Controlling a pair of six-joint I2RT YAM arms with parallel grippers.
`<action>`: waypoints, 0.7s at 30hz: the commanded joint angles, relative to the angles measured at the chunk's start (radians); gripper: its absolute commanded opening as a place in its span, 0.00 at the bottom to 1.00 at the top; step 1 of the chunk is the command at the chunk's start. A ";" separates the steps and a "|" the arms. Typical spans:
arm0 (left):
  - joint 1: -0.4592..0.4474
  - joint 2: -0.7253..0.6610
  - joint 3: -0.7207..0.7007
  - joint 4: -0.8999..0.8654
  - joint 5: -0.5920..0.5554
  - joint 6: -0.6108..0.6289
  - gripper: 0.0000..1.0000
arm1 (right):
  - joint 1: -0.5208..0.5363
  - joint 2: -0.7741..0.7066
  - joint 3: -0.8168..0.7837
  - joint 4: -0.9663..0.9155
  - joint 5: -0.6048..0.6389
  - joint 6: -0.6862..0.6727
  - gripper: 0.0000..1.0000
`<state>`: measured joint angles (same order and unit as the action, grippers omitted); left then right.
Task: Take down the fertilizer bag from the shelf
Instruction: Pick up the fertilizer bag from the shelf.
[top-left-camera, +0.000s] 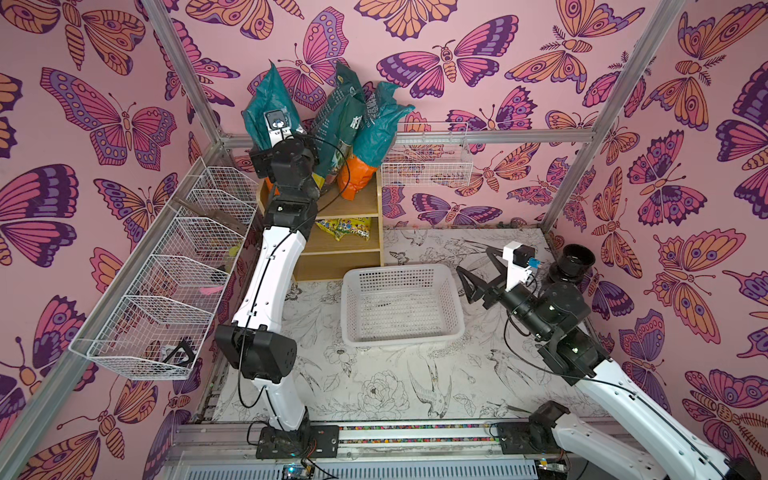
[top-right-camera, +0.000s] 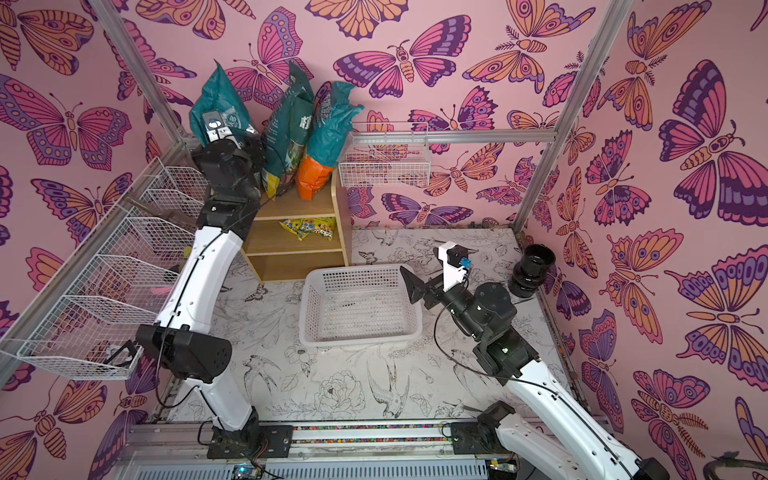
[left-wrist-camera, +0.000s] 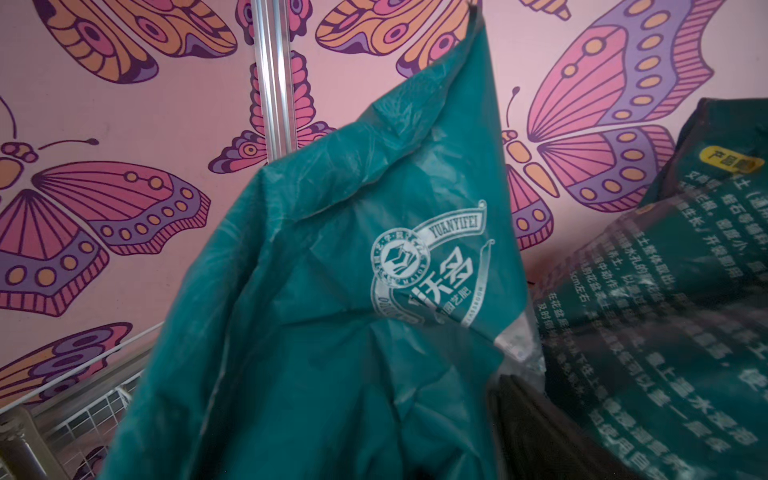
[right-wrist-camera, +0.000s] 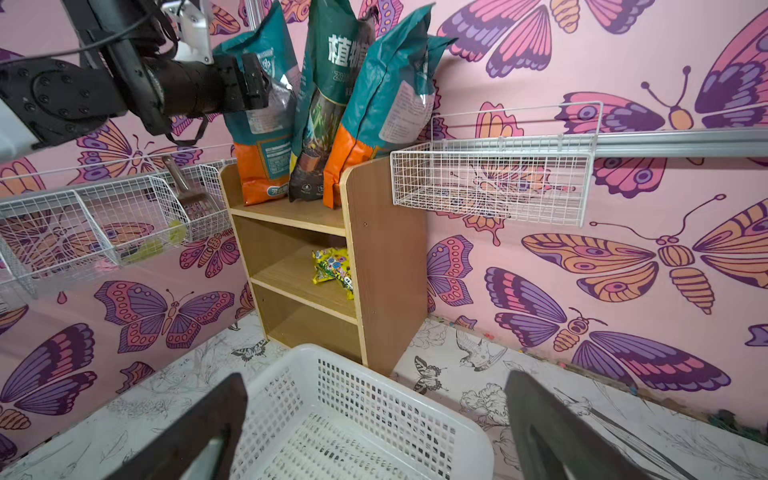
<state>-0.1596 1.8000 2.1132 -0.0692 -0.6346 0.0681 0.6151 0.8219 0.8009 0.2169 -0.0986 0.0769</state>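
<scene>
Your left arm is at the upright left bag, its fingers still open; right fingers spread, well away.

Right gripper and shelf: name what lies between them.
The white basket: the right wrist view shows it between the open right gripper and the shelf.

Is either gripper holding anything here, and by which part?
The right gripper is open and empty. The left gripper is at the leftmost fertilizer bag, in its upper half; whether it grips cannot be told.
</scene>
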 joint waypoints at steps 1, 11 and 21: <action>0.052 -0.028 -0.018 -0.028 0.006 -0.016 0.78 | 0.003 -0.004 0.012 0.009 -0.031 -0.011 0.99; 0.090 -0.020 0.036 -0.060 0.119 -0.051 0.00 | 0.002 0.010 0.015 0.010 -0.024 -0.015 0.99; 0.088 -0.018 0.473 -0.196 0.172 -0.009 0.00 | 0.003 0.029 0.020 0.022 -0.029 -0.015 0.99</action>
<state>-0.0872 1.8652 2.4763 -0.3790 -0.4610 0.0200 0.6151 0.8440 0.8009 0.2169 -0.1165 0.0738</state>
